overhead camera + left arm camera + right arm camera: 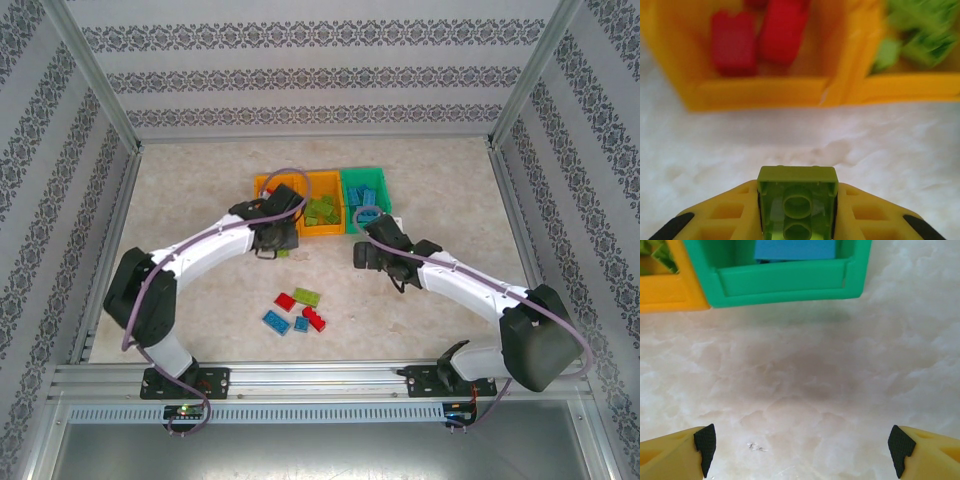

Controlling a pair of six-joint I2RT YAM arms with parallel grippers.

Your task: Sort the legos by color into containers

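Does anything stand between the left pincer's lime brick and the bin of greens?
Nothing visible. Only tabletop lies between the lime brick in the left pincer and the greens' orange bin, whose near wall it must clear.

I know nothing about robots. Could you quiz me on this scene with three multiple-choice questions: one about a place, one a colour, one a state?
1. Which bin holds blue bricks?
A. the green bin
B. the left orange bin
C. the middle orange bin

2. What colour is the brick in the left gripper?
A. red
B. blue
C. lime green

3. How is the right gripper?
A. shut on a red brick
B. open and empty
C. shut on a bin wall

1 A: blue shows inside the green walls.
2 C: the clamped brick is lime green.
3 B: its fingers stand wide apart over bare table.
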